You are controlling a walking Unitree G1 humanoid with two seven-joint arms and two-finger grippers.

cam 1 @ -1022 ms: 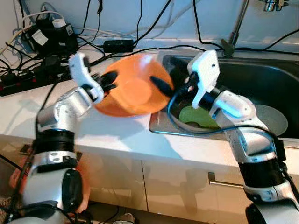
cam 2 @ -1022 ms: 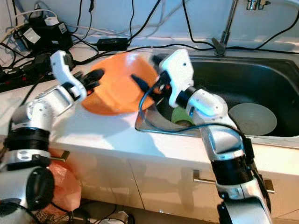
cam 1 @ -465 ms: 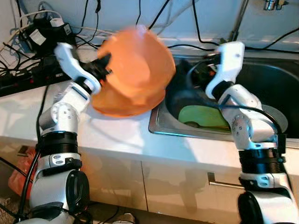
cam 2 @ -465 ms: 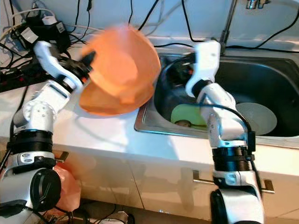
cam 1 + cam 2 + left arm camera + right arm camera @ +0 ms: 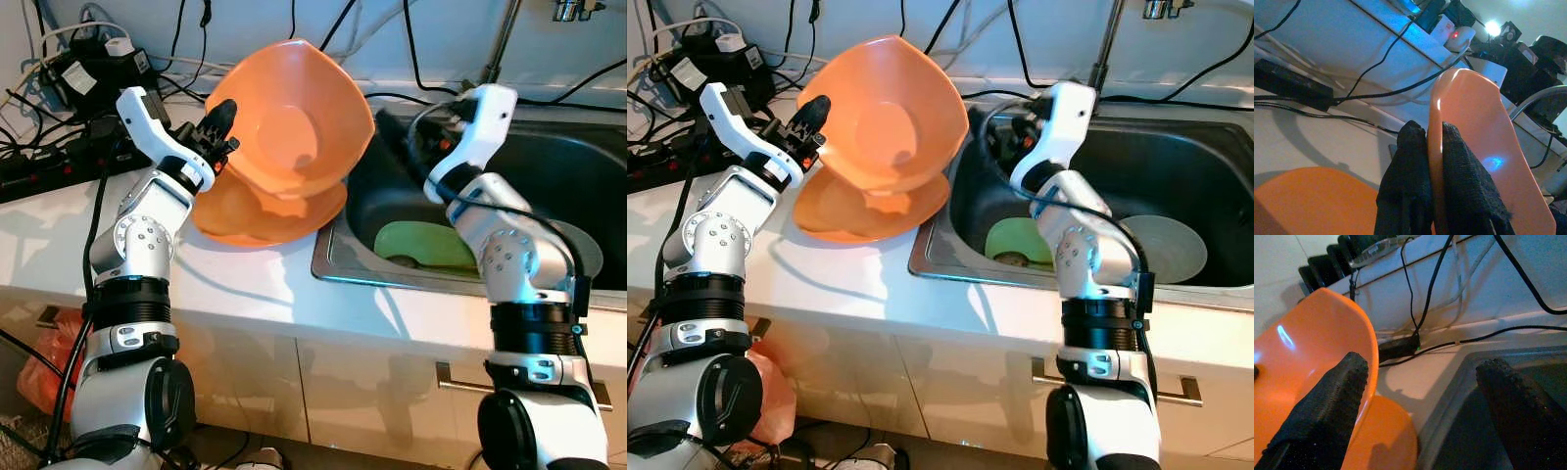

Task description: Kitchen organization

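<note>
An orange bowl (image 5: 299, 127) is held tilted on edge above the white counter, its hollow facing me. My left gripper (image 5: 217, 132) is shut on its rim, and in the left wrist view the two fingers (image 5: 1410, 171) pinch the orange rim (image 5: 1469, 122). A second orange bowl (image 5: 255, 215) lies on the counter right under it. My right gripper (image 5: 997, 132) hangs open over the left part of the sink (image 5: 549, 166), a little apart from the held bowl (image 5: 1308, 357), with nothing between its fingers (image 5: 1327, 401).
In the sink lie a green plate (image 5: 421, 245) and a grey plate (image 5: 1161, 245). A faucet (image 5: 500, 49) rises behind the sink. Power strips, adapters and black cables (image 5: 88, 78) crowd the counter's back left. An orange bag (image 5: 44, 357) sits on the floor below.
My right gripper let go of the orange bowl and drew back over the sink. My left gripper lifted the bowl and tipped it up over the second bowl.
</note>
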